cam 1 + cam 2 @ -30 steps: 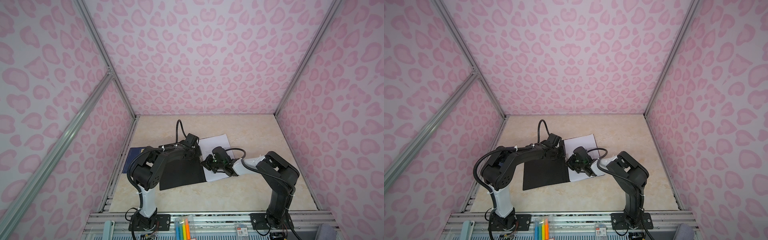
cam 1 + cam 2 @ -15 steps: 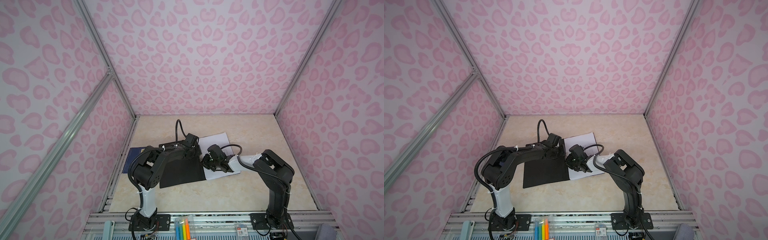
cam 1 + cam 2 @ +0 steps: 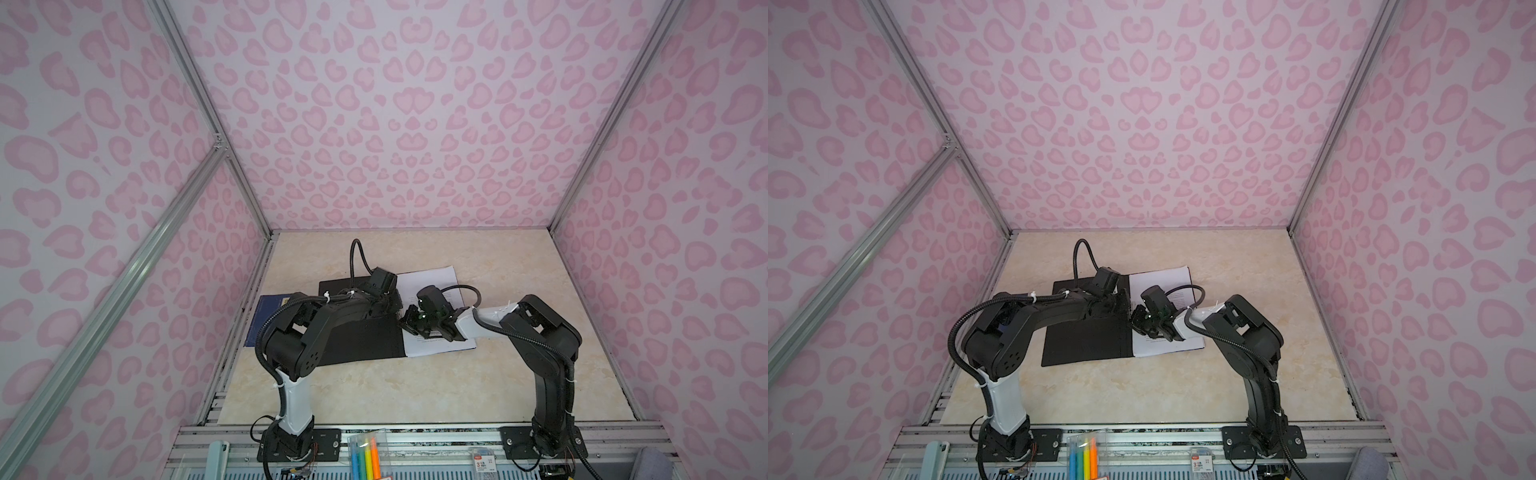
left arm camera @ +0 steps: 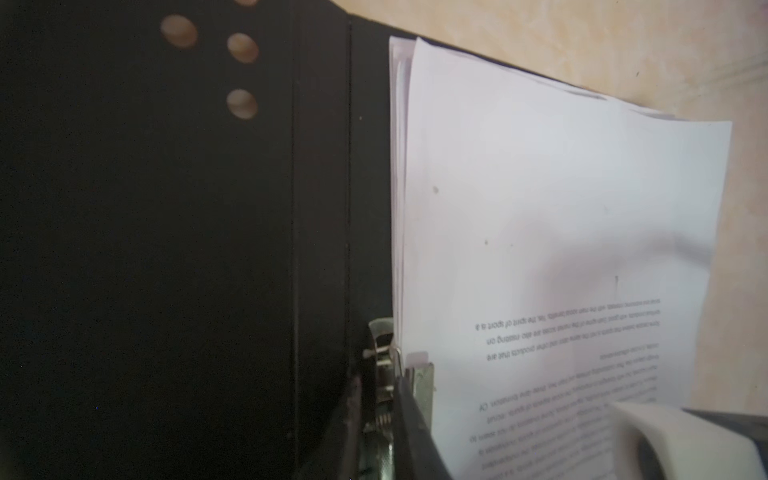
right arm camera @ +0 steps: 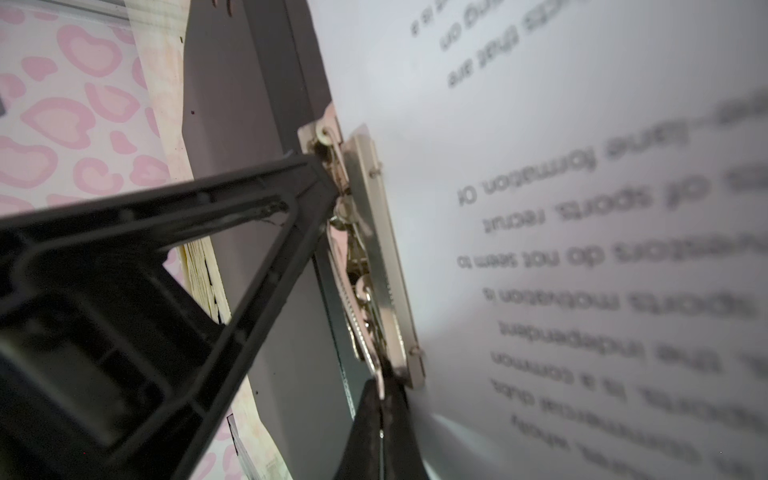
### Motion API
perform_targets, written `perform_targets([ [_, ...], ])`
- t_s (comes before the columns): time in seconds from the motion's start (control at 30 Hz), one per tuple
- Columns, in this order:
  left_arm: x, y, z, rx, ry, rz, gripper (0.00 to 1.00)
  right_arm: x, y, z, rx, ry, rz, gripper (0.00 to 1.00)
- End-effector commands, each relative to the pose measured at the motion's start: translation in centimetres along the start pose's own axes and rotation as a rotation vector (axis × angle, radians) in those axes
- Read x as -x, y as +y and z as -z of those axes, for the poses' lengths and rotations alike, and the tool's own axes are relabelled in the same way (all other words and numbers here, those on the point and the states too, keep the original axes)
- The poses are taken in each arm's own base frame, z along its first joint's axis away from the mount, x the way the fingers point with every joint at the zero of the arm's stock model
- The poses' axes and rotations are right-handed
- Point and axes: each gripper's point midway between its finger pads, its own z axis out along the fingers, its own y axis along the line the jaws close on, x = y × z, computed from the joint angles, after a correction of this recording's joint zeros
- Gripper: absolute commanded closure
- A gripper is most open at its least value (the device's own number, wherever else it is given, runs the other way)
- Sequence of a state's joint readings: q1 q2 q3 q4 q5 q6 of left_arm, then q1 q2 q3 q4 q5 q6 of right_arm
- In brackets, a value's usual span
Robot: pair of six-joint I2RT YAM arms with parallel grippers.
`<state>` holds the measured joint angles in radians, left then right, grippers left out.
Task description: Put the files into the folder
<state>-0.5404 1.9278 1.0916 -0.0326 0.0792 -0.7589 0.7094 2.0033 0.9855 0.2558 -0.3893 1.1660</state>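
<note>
Files (image 3: 432,282) are stacked on the open folder's (image 3: 361,340) right half, at its metal clip (image 5: 374,249). Right hand (image 3: 406,324) is clenched at the clip lever (image 5: 376,365); left hand is slightly open. Risk: if the lever is let slip, sheets are left unclamped or skewed.

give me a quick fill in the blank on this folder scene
The folder lies open, its inside coloured ____.
In both top views the files rest on its ____ half.
A ____ clip sits beside the spine.
The blue booklet lies to the folder's ____.
Missing: black, right, metal, left.
</note>
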Motion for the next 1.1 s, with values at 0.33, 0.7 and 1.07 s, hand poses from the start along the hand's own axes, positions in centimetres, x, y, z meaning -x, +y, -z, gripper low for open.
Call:
perform_targets([
  [0.33, -6.7, 3.0, 0.9, 0.101, 0.217, -0.025, 0.82, -2.4, -12.6, 1.3, -0.449, 0.036, -0.121, 1.0],
  [0.7, -7.9, 3.6, 1.4, 0.132, 0.225, -0.041, 0.82, -2.3, -12.4, 1.2, -0.437, 0.039, -0.125, 1.0],
  [1.07, -8.3, 3.7, 1.7, 0.16, 0.217, -0.067, 0.86, -2.2, -12.1, 1.3, -0.422, 0.038, -0.12, 1.0],
])
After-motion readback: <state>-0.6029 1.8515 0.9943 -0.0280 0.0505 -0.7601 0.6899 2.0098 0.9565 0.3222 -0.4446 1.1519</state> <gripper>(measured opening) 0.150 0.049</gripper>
